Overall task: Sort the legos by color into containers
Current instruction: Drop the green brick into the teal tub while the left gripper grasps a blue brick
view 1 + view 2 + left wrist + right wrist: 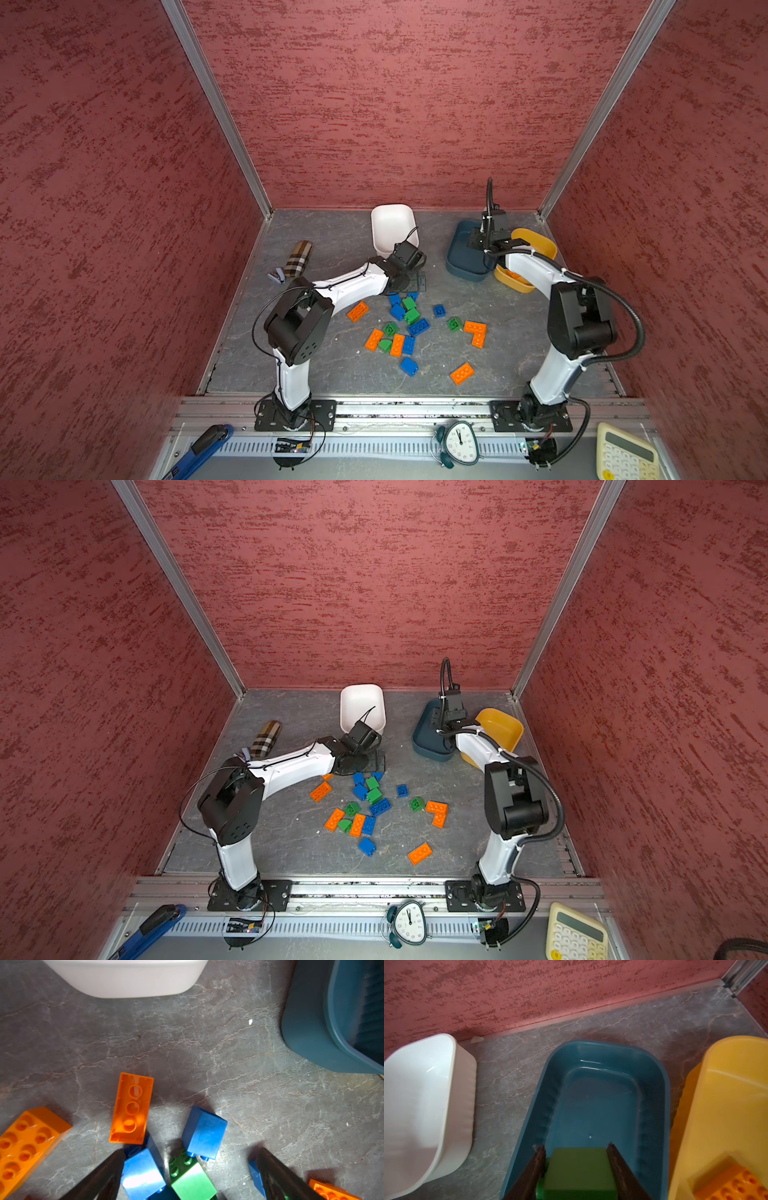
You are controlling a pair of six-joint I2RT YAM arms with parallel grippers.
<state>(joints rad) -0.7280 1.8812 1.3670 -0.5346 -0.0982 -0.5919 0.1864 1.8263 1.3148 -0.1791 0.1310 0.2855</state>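
I am holding a green brick (579,1169) in my right gripper (576,1146), jaws pinched narrow on its sides, and I am hanging it over the near end of the dark teal bowl (662,1095), whose floor is showing bare. My left gripper (190,1150) is standing wide and empty, close over blue and green bricks at the far edge of the pile (399,328) on the table (332,249). I am judging the sort as barely begun. The yellow bowl (726,1088) is carrying an orange brick (733,1186) (possibly more, cut off by the frame). The white bowl (425,1084) is looking empty. Well over a dozen loose bricks in all three colours are lying between my arms.
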